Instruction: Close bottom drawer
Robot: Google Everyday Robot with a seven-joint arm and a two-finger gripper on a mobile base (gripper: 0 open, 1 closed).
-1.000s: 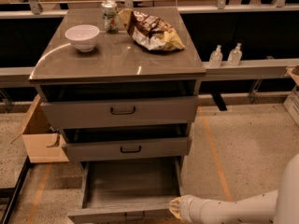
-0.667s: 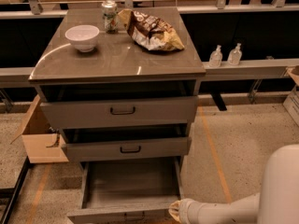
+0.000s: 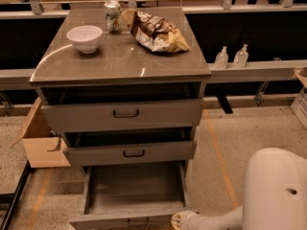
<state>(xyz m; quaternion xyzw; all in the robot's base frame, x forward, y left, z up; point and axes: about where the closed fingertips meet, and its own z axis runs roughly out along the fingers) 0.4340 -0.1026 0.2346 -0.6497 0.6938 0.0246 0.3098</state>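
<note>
The bottom drawer (image 3: 132,188) of the grey cabinet is pulled far out; its inside is bare and its front panel (image 3: 115,221) lies at the lower edge of the view, with the small black handle barely showing. My gripper (image 3: 178,220) sits at the right end of that front panel, at the very bottom of the view, with the white arm (image 3: 276,190) running off to the lower right. The middle drawer (image 3: 130,152) and the top drawer (image 3: 123,114) above it stand slightly open.
On the cabinet top (image 3: 120,56) are a white bowl (image 3: 84,36), a can (image 3: 113,16) and a crumpled chip bag (image 3: 153,31). An open cardboard box (image 3: 39,138) stands on the floor at the left. Two small bottles (image 3: 230,56) stand on a ledge at the right.
My gripper has moved lower. My arm's white body now fills more of the lower right corner, and the gripper stays by the right end of the bottom drawer's front.
</note>
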